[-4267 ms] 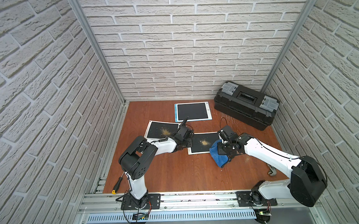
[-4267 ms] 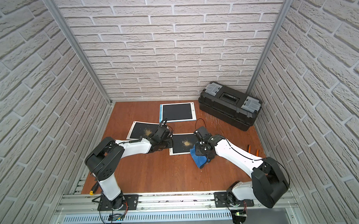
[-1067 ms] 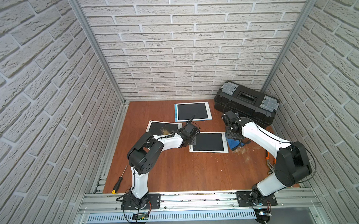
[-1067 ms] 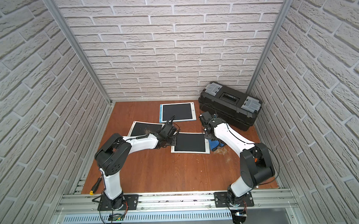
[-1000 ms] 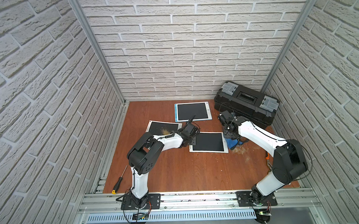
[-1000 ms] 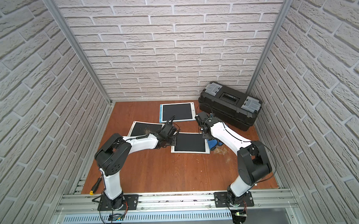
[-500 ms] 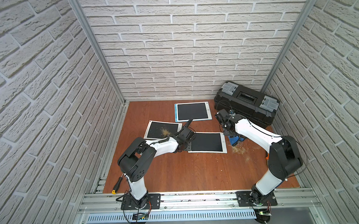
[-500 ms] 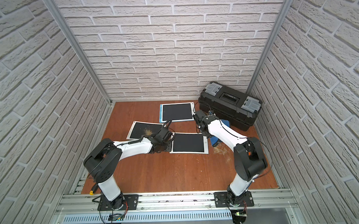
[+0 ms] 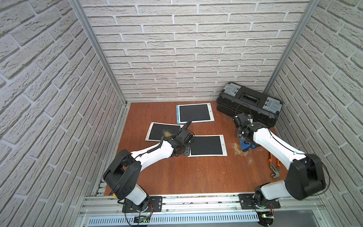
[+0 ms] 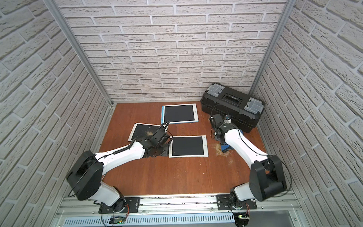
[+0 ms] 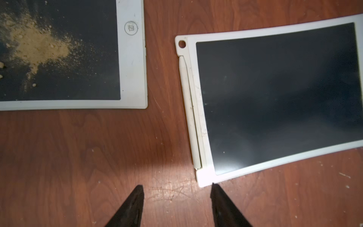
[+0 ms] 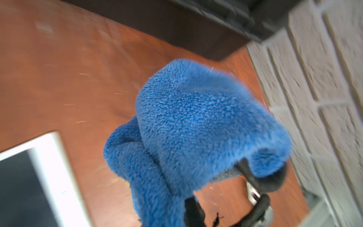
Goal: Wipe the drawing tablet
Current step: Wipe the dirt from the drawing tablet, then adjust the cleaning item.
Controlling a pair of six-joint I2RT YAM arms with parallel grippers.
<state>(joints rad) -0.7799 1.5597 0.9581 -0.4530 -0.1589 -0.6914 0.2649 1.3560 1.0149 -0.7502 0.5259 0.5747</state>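
Observation:
Three drawing tablets lie on the wooden table in both top views. The middle tablet (image 9: 206, 145) (image 11: 275, 94) has a clean dark screen. The left tablet (image 9: 162, 131) (image 11: 59, 55) carries tan sawdust. The back tablet (image 9: 194, 113) is blue-edged. My left gripper (image 9: 183, 153) (image 11: 176, 188) stands open over bare wood, one fingertip (image 11: 214, 188) at the middle tablet's near left corner. My right gripper (image 9: 244, 141) (image 12: 218, 186) is shut on a blue cloth (image 9: 245, 146) (image 12: 196, 121), which hangs right of the middle tablet.
A black toolbox (image 9: 248, 101) sits at the back right, close behind the right arm. Swept sawdust (image 9: 236, 147) lies on the table between the middle tablet and the cloth. Orange-handled pliers (image 9: 273, 162) lie by the right wall.
The sawdust that lay on the middle tablet now lies on the table to its right. My left gripper has opened at the tablet's corner. The right arm drew back towards the toolbox with the cloth.

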